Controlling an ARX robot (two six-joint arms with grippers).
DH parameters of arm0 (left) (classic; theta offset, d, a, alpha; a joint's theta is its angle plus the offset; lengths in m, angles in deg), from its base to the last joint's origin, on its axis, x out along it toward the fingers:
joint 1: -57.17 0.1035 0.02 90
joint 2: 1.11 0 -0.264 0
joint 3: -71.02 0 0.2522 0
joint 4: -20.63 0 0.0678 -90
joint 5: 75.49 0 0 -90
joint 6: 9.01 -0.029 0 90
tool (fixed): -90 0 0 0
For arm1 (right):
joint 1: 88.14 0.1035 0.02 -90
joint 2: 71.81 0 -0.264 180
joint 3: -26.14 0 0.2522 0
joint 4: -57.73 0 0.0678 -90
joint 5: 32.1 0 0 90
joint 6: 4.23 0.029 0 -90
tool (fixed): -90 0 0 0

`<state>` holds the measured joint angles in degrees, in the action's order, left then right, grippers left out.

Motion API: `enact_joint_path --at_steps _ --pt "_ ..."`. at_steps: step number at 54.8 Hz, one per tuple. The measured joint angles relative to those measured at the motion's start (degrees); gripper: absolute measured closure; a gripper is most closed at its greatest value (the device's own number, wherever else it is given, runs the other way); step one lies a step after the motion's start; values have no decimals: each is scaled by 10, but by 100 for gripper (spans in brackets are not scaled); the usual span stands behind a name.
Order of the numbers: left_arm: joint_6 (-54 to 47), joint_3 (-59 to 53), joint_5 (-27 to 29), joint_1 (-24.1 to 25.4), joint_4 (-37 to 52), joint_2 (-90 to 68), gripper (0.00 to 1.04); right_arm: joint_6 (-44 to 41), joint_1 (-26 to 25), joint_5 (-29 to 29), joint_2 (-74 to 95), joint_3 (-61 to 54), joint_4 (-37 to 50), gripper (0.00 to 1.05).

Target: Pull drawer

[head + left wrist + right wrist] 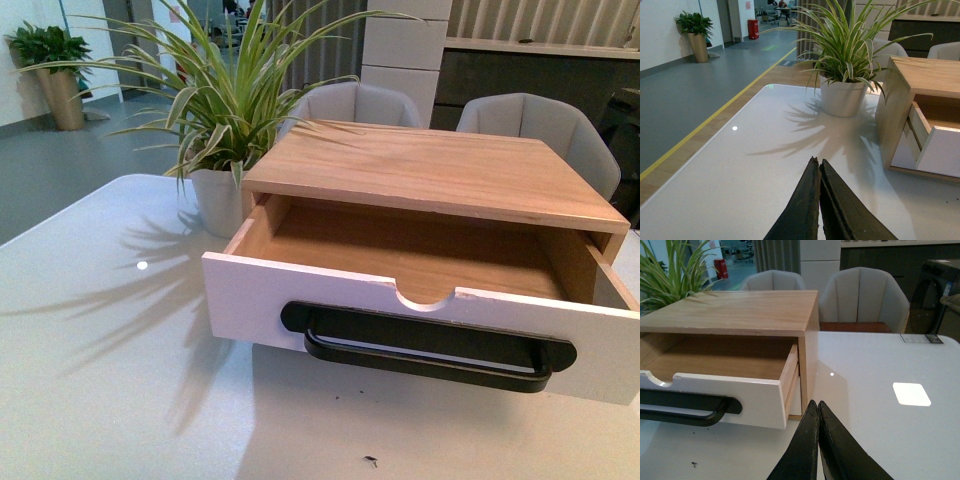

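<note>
A: Item one, furniture?
B: White glossy table, light glare spots on its surface. Two pale grey padded chairs behind it, side by side.

A: Plants?
B: Striped-leaf plant in a white pot on the table, casting a leaf shadow. Second plant in a tan floor planter by the far white wall.

A: Floor?
B: Grey floor with a yellow line, wood strip beside it.

A: Remainder?
B: White column, dark cabinet, red bin down the corridor.
</note>
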<state>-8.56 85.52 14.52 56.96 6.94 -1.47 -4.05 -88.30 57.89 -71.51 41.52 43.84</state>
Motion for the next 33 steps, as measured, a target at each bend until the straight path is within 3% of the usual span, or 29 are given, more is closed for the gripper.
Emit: enact_joint_path --at_steps 4,7,13,24,31,33 --pt "0 0 0 0 0 0 102 0 0 0 0 0 0 103" --pt "0 0 0 0 0 0 96 0 0 0 0 0 0 97" --pt "0 0 0 0 0 0 77 0 0 0 0 0 0 78" --pt "0 0 0 0 0 0 27 0 0 0 0 0 0 29" --pt "0 0 0 0 0 0 7 0 0 0 0 0 0 9" --pt "-2 0 0 0 0 0 7 0 0 0 0 0 0 8"
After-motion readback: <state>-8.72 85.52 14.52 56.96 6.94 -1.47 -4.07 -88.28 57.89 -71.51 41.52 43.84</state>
